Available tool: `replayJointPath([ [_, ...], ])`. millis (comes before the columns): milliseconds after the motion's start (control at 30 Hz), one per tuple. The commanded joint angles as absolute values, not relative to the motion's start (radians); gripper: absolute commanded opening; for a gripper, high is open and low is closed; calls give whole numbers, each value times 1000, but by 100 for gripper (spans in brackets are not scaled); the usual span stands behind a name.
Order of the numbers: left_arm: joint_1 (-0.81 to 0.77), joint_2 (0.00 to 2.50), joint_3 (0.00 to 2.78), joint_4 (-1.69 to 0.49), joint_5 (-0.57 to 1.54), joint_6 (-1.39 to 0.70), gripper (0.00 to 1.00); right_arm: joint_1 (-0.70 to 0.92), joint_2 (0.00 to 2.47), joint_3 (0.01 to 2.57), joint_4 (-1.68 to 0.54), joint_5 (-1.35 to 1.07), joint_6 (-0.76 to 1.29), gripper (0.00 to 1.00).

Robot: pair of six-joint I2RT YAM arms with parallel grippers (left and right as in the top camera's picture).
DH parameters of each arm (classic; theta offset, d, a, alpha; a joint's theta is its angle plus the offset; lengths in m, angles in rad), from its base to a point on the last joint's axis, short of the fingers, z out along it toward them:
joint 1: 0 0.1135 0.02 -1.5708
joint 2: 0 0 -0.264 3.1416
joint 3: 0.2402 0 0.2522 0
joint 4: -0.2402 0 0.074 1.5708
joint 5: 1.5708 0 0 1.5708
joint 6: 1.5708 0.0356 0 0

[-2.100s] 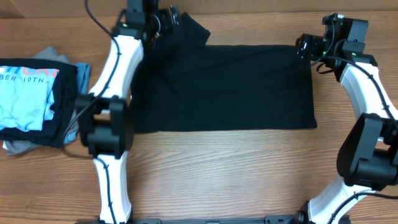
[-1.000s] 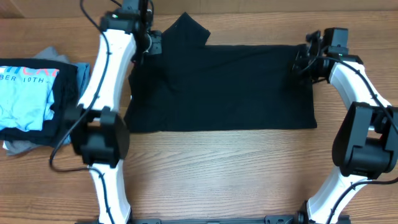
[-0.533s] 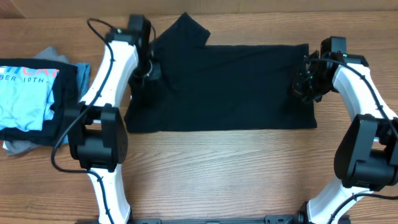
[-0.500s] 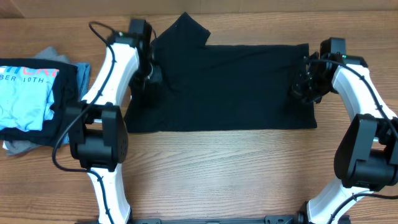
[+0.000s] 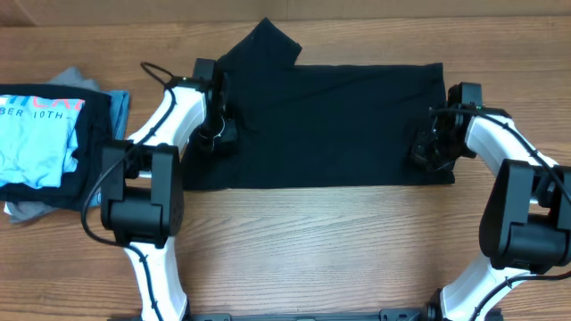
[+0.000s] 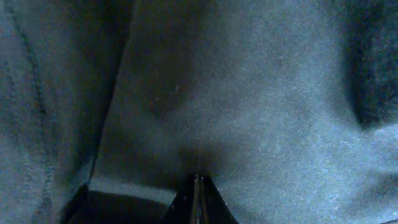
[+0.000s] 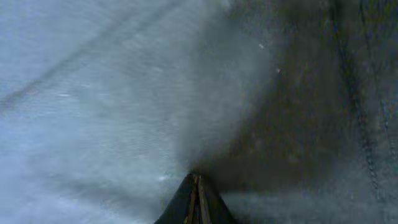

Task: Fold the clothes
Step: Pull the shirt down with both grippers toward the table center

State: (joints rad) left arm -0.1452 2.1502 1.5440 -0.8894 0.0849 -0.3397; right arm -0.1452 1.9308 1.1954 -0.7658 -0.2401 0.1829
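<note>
- While the plain black soft-fabric T-shirt (image 5: pixel 330 125) lies spread flat toward the far edge of the wooden table (image 5: pixel 312 259), its long axis runs from the table's left side to its right. One sleeve pokes out at the far-left corner of the cloth.
- The left gripper (image 5: pixel 219 135) sits on the shirt's left end and the right gripper (image 5: pixel 426 153) on its right end. Each arm is nearer its own end, and the body of the cloth stretches inward between them.
- Both pairs of jaws are pressed together, their tips meeting in a thin line right against the fabric in each wrist view. It is too dark to tell whether a pinch of cloth is caught between them.
- The coming fold likely turns on both ends travelling together across the short axis.
- Count: one black T-shirt spread out and two grippers. Stacked at the table's left edge are one light blue T-shirt with white lettering (image 5: pixel 36 143), one grey garment (image 5: pixel 22 212) beneath it, and a dark layer (image 5: pixel 89 165) that may be another garment.
</note>
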Motion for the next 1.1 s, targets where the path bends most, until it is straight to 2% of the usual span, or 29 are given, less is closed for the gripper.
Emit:
replayJointPath([
  [0,-149,2182,1410,-858,41,-382,4,-145,1909,1135,-737,-181,184,4],
  [333,-151,2182,1377,-966,32,-382,4,-152,1908,1099,-863,-157,220,4],
  [500,-151,2182,1377,-1053,18,-382,4,-152,1907,1099,-953,-20,314,4],
  [700,-151,2182,1377,-1148,-28,-382,4,-152,1897,1099,-1021,11,350,4],
  [1067,-151,2149,1377,-1257,-165,-408,4,-152,1656,1099,-1048,7,350,4],
])
